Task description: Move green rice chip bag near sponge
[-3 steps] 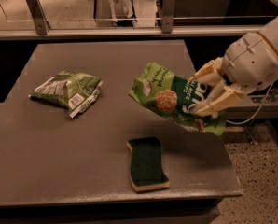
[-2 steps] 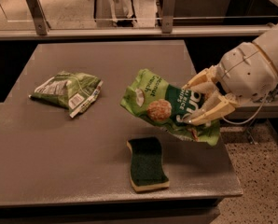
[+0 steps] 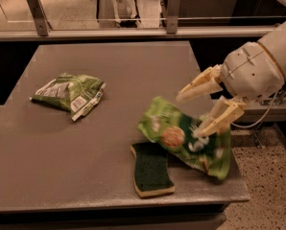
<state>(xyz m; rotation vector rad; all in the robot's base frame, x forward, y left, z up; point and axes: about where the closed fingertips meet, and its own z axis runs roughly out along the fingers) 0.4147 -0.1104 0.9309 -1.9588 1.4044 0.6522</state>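
Observation:
The bright green rice chip bag (image 3: 181, 139) lies blurred near the table's front right corner, its lower left edge over the top right of the sponge (image 3: 150, 172). The sponge is dark green on a pale yellow base and lies flat near the front edge. My gripper (image 3: 187, 116) comes in from the right just above the bag. It is open, with the upper finger clear of the bag and the lower fingertip (image 3: 203, 128) at the bag's top. The bag's right end hangs near the table's right edge.
A duller green bag with a white label (image 3: 68, 94) lies at the left of the grey table (image 3: 124, 66). A metal rail with posts (image 3: 133, 32) runs along the far edge. Speckled floor (image 3: 270, 186) lies to the right of the table.
My gripper has opened and let go of the green rice chip bag. The bag has dropped down and right onto the table, against the sponge. The gripper has barely moved.

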